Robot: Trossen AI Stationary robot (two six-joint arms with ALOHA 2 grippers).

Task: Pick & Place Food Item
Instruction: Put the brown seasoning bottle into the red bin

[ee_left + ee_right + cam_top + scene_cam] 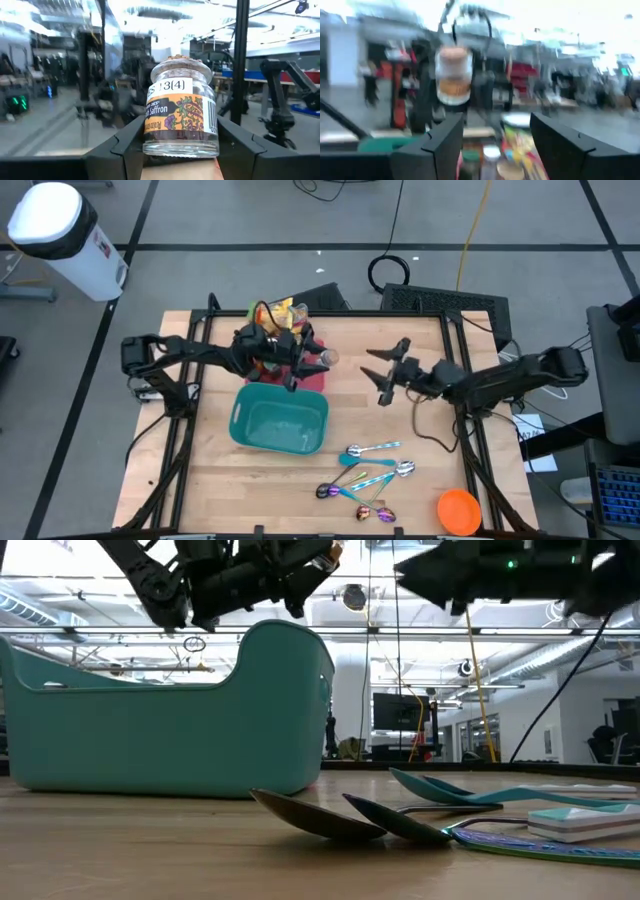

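My left gripper is shut on a small glass saffron jar with a cork lid and an orange label. It holds the jar in the air just right of the red tray, by the far rim of the teal bin. The jar also shows in the high view and the right wrist view. My right gripper is open and empty, hovering to the right of the jar with its fingers toward it. My left gripper pinches the jar between its two fingers, on the lower part of its glass sides, below the label. The fingers come level from the table's left. The jar stands upright, cork lid up, lifted clear of the table.
Packaged food items lie on the red tray behind the bin. Several coloured spoons lie on the near middle of the table, and an orange bowl sits at the near right corner. In the low view the bin fills the left.
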